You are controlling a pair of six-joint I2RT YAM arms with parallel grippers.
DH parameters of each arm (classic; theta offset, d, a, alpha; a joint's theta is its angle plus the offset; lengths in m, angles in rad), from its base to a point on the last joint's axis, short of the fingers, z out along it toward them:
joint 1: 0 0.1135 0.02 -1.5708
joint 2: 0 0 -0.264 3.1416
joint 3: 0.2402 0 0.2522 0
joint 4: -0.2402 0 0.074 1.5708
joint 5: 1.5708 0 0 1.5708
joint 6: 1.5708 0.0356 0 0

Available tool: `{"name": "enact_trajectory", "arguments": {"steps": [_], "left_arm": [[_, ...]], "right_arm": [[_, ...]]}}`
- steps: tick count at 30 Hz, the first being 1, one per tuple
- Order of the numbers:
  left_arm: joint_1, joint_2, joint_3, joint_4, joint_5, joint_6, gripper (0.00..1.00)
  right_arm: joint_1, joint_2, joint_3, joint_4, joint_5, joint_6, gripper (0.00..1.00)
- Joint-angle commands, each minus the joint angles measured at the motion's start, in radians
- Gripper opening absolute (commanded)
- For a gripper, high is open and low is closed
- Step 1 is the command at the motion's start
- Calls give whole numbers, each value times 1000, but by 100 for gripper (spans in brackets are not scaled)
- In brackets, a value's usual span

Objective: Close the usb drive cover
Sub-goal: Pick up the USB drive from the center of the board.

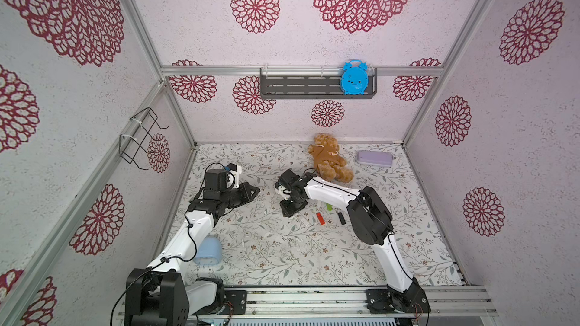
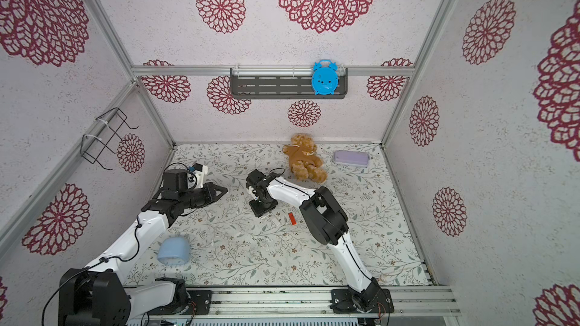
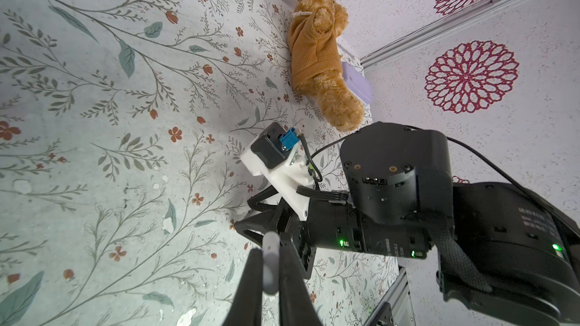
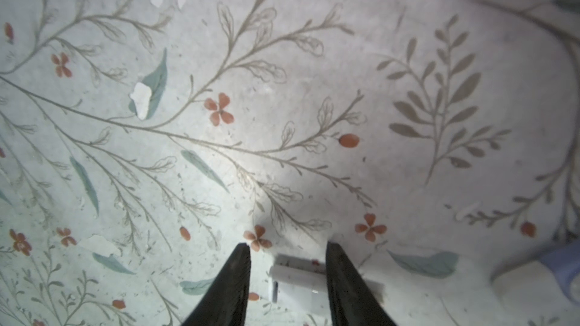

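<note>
My left gripper point(image 3: 270, 250) is shut on a small white usb piece point(image 3: 270, 272) that stands edge-on between its fingers; I cannot tell whether it is the drive or the cover. In both top views that gripper point(image 1: 255, 190) point(image 2: 224, 190) hovers left of centre, pointing right. My right gripper point(image 4: 288, 246) points down at the table point(image 1: 290, 211) and is open. Another white usb piece point(image 4: 298, 277), with a dark slot at one end, lies flat between its fingers. One finger hides part of it and the other stands apart.
Red point(image 1: 320, 218), green point(image 1: 329, 206) and black point(image 1: 341, 217) usb drives and a white piece point(image 1: 303, 221) lie by the right arm. A teddy bear point(image 1: 329, 158) and a purple case point(image 1: 375, 158) are at the back. A light blue object point(image 1: 208, 250) sits front left.
</note>
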Motion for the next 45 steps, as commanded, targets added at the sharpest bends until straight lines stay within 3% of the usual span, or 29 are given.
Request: {"name": "enact_trajectory", "arguments": {"steps": [1,3,10,13,35,45], "left_arm": [[5,-14,-11,17,4,-1,10],[5,-18,-17,17,-1,-1,10],[5,-33,-24,17,-10,0,10],[5,-32,-27,22,-10,5,10],[6,-29,-27,24,1,9,10],[7,-17,-28,34,9,7,11]], "right_arm": [[9,-90,0,-70,71,1,39],[15,-107,2,-66,96,42,46],[60,-270,-216,151,185,248,52],[63,-296,-271,199,141,295,52],[89,-241,-365,248,132,358,54],[88,-146,-262,214,205,325,56]]}}
